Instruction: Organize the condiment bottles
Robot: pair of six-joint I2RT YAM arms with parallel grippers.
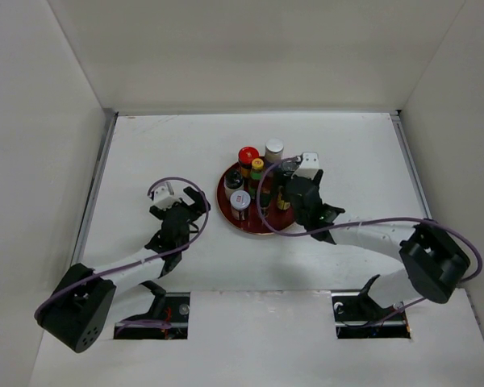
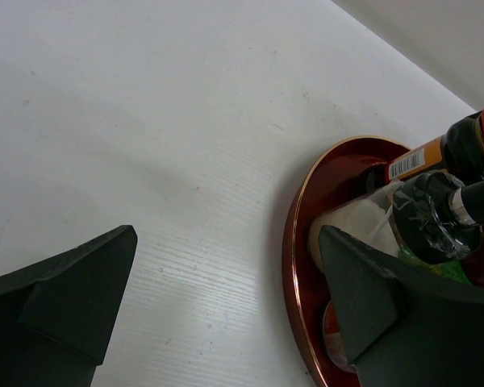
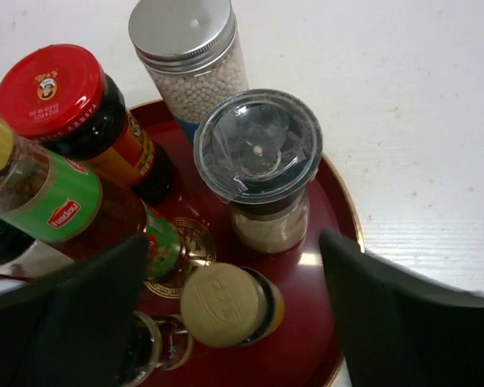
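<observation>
Condiment bottles [image 1: 256, 173] stand clustered on a round red tray [image 1: 226, 211] at the centre of the top view.

In the right wrist view, a red-capped jar [image 3: 50, 90] is at upper left, a silver-capped jar [image 3: 183, 32] at the top, and a clear-lidded grinder [image 3: 258, 145] at the centre. A green-labelled bottle [image 3: 56, 205] is at left and a tan-capped bottle [image 3: 220, 304] at bottom centre. The right gripper [image 3: 232, 238] hangs over the tray with its fingers apart, one on either side of the tan-capped bottle and neither touching it. The left gripper [image 2: 226, 234] has its fingers spread wide over the white table [image 1: 161, 145], just left of the tray's rim.
</observation>
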